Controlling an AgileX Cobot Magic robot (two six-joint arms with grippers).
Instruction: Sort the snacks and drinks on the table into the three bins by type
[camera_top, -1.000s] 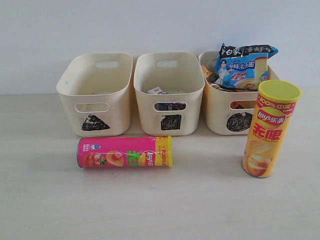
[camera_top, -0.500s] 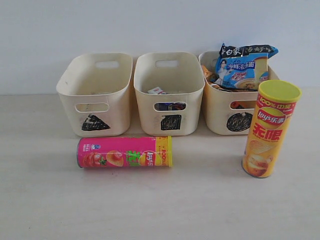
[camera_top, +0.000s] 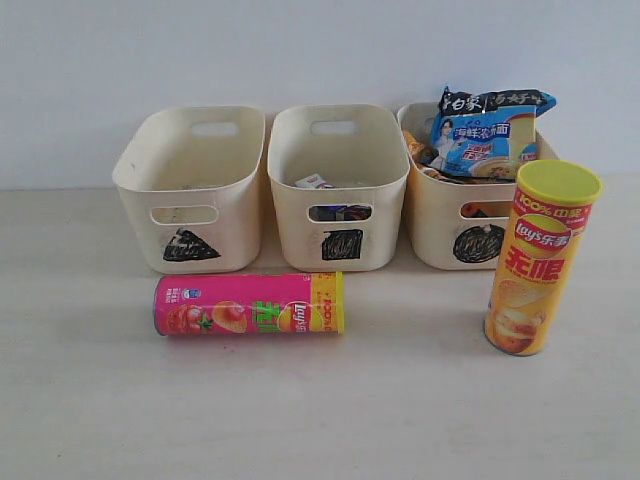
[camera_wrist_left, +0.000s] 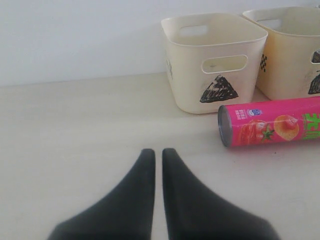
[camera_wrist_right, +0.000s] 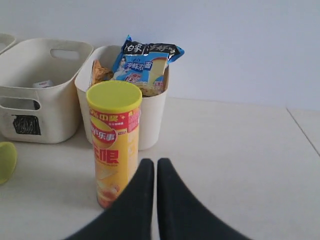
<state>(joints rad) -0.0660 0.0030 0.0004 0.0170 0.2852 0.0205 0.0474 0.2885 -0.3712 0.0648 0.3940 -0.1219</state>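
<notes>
On the counter (camera_top: 400, 420), exterior view: the pink tube (camera_top: 249, 303) lies before the triangle bin (camera_top: 140, 210); the yellow-lidded tube (camera_top: 540, 260) stands before the circle bin (camera_top: 428, 225). Left wrist view: the left pincer (camera_wrist_left: 158, 152) is pressed together, empty, apart from the pink tube. Right wrist view: the right pincer (camera_wrist_right: 150, 162) is likewise pressed together, near the yellow-lidded tube.

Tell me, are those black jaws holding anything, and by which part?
Nothing is held. Both pairs of jaws are shut and empty; the pink chip tube lies untouched, the yellow-lidded tube stands untouched.
</notes>
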